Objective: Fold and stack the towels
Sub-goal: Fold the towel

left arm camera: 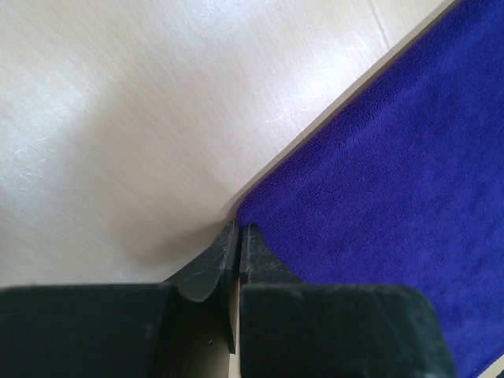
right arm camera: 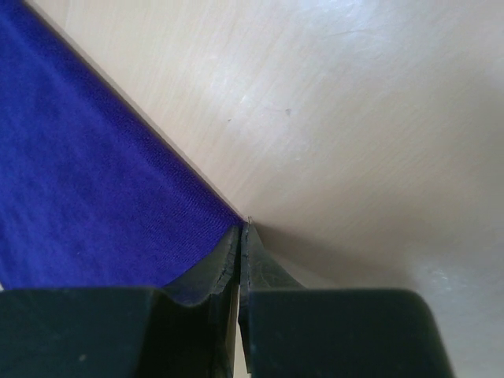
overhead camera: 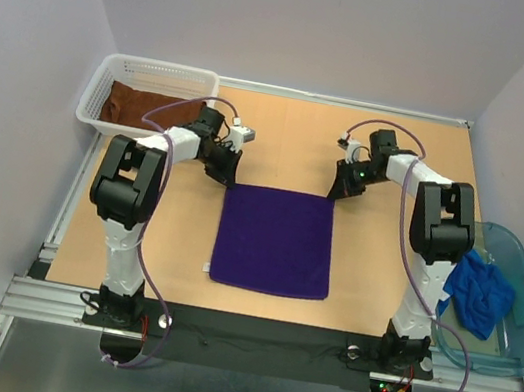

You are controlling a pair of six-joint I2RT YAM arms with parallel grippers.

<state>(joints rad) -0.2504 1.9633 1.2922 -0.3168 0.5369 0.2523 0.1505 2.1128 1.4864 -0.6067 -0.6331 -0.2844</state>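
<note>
The purple towel [overhead camera: 275,241] is laid flat on the desk [overhead camera: 360,274]. Its far corners are pinched in the closed left fingers [left arm camera: 252,252] and right fingers [right arm camera: 253,252], the cloth extending nearward from both.

No text could be read.
A small white tag [overhead camera: 206,267] beside the purple towel [overhead camera: 276,239] was too small to read.

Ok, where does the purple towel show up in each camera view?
Top external: purple towel flat mid-table, between the arms.
Left wrist: purple towel fills the right side, corner at the left end effector.
Right wrist: purple towel fills the left side, corner at the right end effector.
Shared landmark: the tan table.
</note>
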